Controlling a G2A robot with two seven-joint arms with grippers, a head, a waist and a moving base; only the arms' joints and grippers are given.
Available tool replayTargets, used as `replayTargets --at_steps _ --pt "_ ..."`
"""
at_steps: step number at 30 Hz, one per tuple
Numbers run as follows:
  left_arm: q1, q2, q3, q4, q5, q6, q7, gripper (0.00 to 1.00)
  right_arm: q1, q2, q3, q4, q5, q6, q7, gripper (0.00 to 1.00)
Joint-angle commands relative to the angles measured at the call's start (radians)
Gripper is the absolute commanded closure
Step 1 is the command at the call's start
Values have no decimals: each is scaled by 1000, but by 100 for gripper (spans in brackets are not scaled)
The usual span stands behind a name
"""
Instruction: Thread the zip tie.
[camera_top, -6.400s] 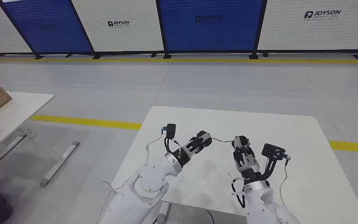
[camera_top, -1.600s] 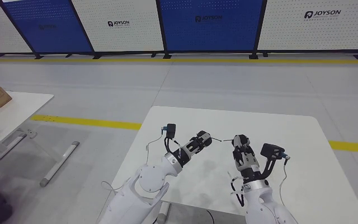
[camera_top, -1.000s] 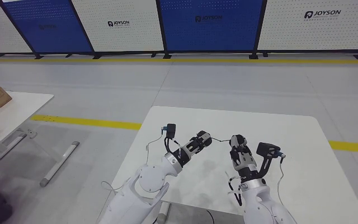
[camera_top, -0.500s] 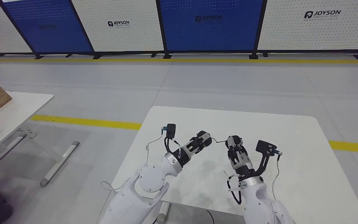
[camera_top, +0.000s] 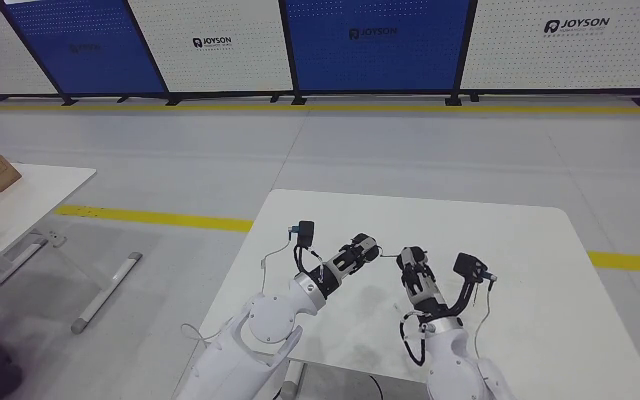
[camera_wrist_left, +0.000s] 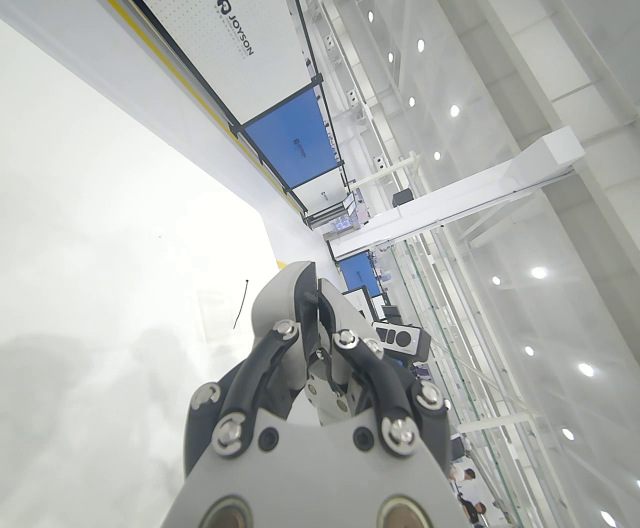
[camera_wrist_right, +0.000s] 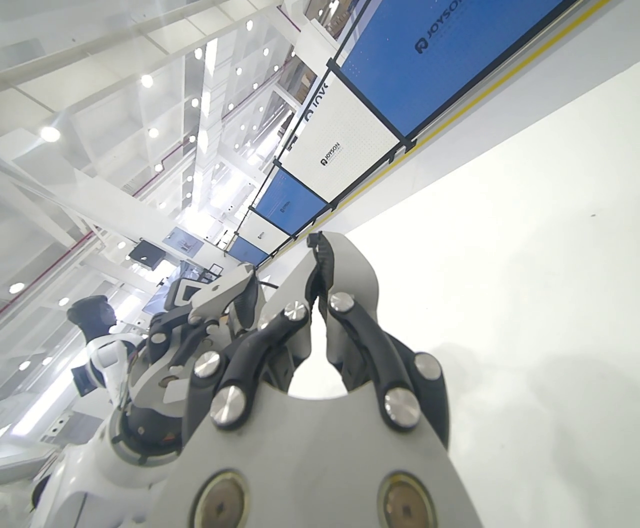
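Left gripper (camera_wrist_left: 314, 282) fingers are closed pad to pad, and a short black stub is pinched between them near the tips. This stub is judged to be one end of the zip tie (camera_top: 389, 251). The right gripper (camera_wrist_right: 320, 245) is likewise closed, with a small black block clamped at its very tip. The block is judged to be the tie's head, although this cannot be confirmed.

In the top view, both grippers are positioned over the near half of the white table (camera_top: 520, 300), with their tips pointed at each other, near but apart. The zip tie is seen as a thin dark line bridging the gap between the two tips.

A thin black strip (camera_wrist_left: 240, 305) with a small knob at one end is shown against the table just beside the left fingers. Whether it lies loose on the table or belongs to the held tie cannot be told.

Beyond the table, a yellow floor line (camera_top: 150, 217) is marked, and blue and white partition panels (camera_top: 375, 45) are set along the far side.

Task status: pick-up and presentation of the tie are judged complete. Entry of the tail into the head slot is hidden by the fingers, and no closed loop is visible, so threading is judged not yet done. The tail is to be aligned with the slot, pushed through and drawn tight.
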Motion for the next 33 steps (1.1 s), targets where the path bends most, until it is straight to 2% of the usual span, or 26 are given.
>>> replayTargets --at_steps 1,5,10,18,27,28,29,33 --pt "0 0 0 0 0 0 0 100 -3 0 2 -4 -4 -4 2 100" --pt "0 0 0 0 0 0 0 100 -14 2 14 -15 -4 -22 -2 100" --pt "0 0 0 0 0 0 0 100 -23 2 26 -20 0 -28 -12 73" --pt "0 0 0 0 0 0 0 100 -28 2 25 -19 -42 -35 -38 68" --pt "0 0 0 0 0 0 0 100 -43 2 1 -27 -103 -39 -34 74" --pt "0 0 0 0 0 0 0 100 -42 2 0 -27 -105 -37 -33 80" --pt "0 0 0 0 0 0 0 100 -42 2 0 -27 -106 -36 -33 99" --pt "0 0 0 0 0 0 0 100 -39 0 -1 -27 -111 -32 -38 100"
